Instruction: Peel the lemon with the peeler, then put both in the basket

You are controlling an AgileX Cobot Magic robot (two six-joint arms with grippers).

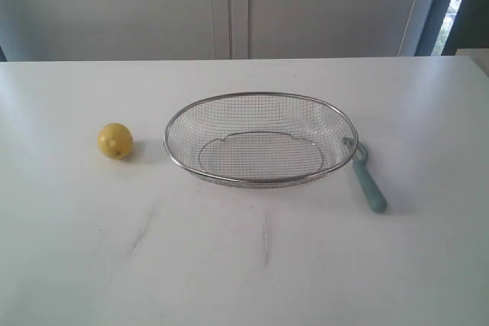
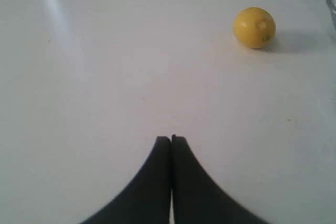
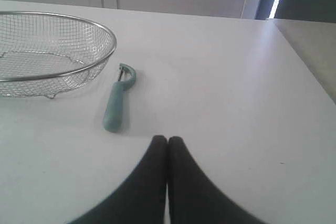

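Observation:
A small yellow lemon (image 1: 114,141) rests on the white table left of the wire mesh basket (image 1: 177,115); the left wrist view shows the lemon (image 2: 254,27) well ahead of my left gripper (image 2: 171,139), which is shut and empty. The teal-handled peeler (image 1: 367,181) lies on the table against the basket's right end, blade head toward the rim. In the right wrist view the peeler (image 3: 116,106) lies ahead of my right gripper (image 3: 167,139), also shut with nothing in it, and beside the basket (image 3: 107,51). Neither arm appears in the exterior view.
The white table (image 1: 244,265) stretches wide around the objects, with faint scuff marks near the front. A pale wall with cabinet doors stands behind. The table's right edge (image 3: 302,77) shows in the right wrist view.

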